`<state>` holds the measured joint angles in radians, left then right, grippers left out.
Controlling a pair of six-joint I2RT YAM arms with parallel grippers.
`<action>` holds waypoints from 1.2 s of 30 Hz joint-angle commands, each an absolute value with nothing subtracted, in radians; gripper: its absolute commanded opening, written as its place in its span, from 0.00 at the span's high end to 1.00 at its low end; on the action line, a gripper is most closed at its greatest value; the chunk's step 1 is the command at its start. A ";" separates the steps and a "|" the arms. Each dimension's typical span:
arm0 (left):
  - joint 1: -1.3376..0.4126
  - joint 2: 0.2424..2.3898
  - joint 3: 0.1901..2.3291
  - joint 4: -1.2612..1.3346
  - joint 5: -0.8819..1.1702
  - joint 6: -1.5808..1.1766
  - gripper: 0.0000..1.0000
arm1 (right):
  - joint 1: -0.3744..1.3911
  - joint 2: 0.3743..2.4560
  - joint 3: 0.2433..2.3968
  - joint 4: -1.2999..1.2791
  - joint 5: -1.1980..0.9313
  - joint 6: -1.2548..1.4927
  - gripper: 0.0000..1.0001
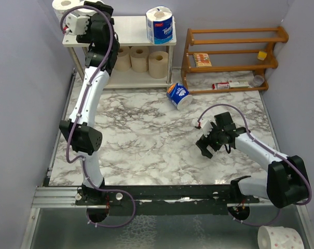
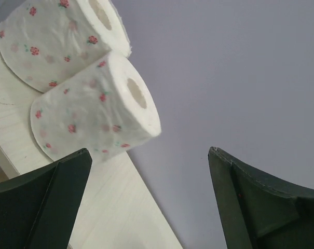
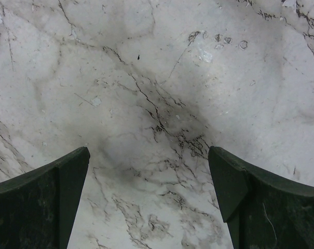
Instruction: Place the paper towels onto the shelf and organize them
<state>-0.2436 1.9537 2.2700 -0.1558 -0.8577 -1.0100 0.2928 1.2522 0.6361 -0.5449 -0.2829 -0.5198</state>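
Note:
The shelf stands at the table's back left. Its top board carries a blue-and-white wrapped roll and two white pink-dotted rolls at the far left end. Tan rolls line the lower board. Another blue-wrapped roll lies on the marble table. My left gripper is open over the top board's left end, just clear of the nearer dotted roll, with nothing between its fingers. My right gripper hangs open and empty above bare marble, also seen as the right gripper.
An orange-brown slatted rack with small items stands at the back right. One more dotted roll lies off the table at the bottom right. A purple wall is close behind the shelf.

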 commanded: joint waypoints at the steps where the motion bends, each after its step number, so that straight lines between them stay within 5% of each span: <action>1: -0.268 1.828 2.279 -0.165 -0.751 -0.991 0.01 | 0.290 1.264 0.631 -0.517 -0.258 -0.507 0.00; 8: -0.316 1.438 1.894 -0.142 -0.506 -0.955 0.01 | 0.290 1.264 0.635 -0.502 -0.225 -0.489 0.00; 17: -0.333 0.987 1.190 0.065 0.093 -0.297 0.01 | 0.289 1.226 0.650 -0.505 -0.253 -0.492 0.00; 23: -0.349 0.913 0.820 0.208 -0.056 -0.122 0.01 | 0.290 1.230 0.730 -0.452 -0.144 -0.374 0.00; 31: -0.353 1.042 0.874 0.128 -0.124 -0.166 0.01 | 0.288 1.427 1.087 -0.614 -0.410 -0.464 0.00; 36: -0.352 1.094 0.896 0.048 -0.268 -0.180 0.01 | 0.290 1.522 1.250 -0.468 -0.395 -0.523 0.00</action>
